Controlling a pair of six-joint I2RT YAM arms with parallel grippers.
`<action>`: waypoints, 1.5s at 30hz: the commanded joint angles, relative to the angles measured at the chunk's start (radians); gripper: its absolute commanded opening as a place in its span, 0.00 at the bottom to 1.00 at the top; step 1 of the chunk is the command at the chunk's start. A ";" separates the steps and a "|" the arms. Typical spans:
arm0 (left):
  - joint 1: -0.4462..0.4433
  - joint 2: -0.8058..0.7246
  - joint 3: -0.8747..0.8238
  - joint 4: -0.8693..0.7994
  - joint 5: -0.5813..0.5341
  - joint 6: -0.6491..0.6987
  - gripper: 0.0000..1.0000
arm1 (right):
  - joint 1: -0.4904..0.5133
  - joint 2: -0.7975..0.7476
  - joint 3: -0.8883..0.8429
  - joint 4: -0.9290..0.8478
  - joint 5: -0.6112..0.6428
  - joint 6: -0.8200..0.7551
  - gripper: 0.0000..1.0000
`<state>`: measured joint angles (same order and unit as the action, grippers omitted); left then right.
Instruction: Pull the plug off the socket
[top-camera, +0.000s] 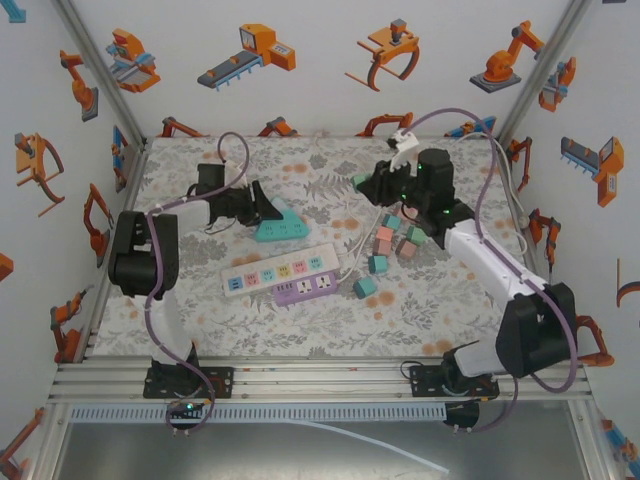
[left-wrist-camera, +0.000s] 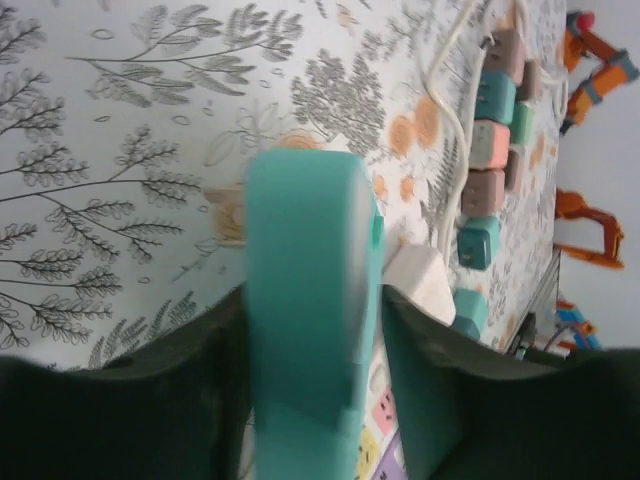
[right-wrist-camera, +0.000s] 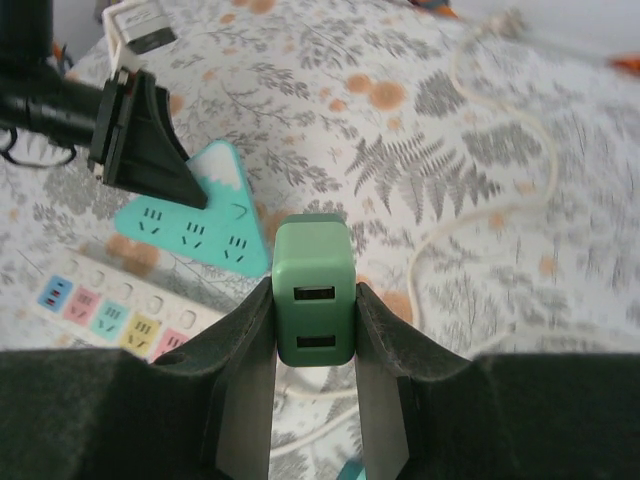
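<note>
**Desk:** Where was the plug when you looked?

**Me:** Off the socket. My right wrist camera had the green plug (right-wrist-camera: 312, 270) pinched in the right gripper (right-wrist-camera: 312, 295), one finger (right-wrist-camera: 245, 380) tight on each side, with its two slots facing the lens. It hung above the cloth, well apart from the teal socket (right-wrist-camera: 200, 225).

**Desk:** Did the overhead camera agree?

**Me:** Broadly. There the plug was a small green block at the right gripper's tip, too small for me to judge the grip. That view did give me the layout, though: the teal socket lay left of centre, with the white strip (top-camera: 280, 270) and the purple strip (top-camera: 305, 289) nearer the arms. Loose adapters (top-camera: 390, 245) were scattered below the right gripper.

**Desk:** And the left side?

**Me:** The left gripper (left-wrist-camera: 312, 300) straddled the teal socket, a dark finger (left-wrist-camera: 200, 390) on either flank. The left wrist picture was close and blurred, so I couldn't tell whether those jaws were pressing or just loose around it. The right wrist camera saw that gripper from outside — at the socket's far corner, low over it.
</note>
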<state>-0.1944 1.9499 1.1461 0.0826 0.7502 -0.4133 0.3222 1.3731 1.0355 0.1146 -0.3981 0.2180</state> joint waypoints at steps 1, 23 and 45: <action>-0.004 0.023 -0.032 0.069 -0.044 0.014 0.61 | -0.037 -0.083 -0.085 -0.067 0.077 0.252 0.16; -0.102 -0.267 0.060 -0.077 -0.102 0.132 0.98 | -0.207 -0.235 -0.628 0.117 0.202 0.736 0.20; -0.140 -0.284 0.047 -0.075 -0.143 0.189 0.97 | -0.235 -0.082 -0.610 0.079 0.139 0.655 0.61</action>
<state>-0.3271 1.6768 1.1931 0.0036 0.6155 -0.2504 0.0921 1.3300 0.4065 0.2844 -0.3164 0.9066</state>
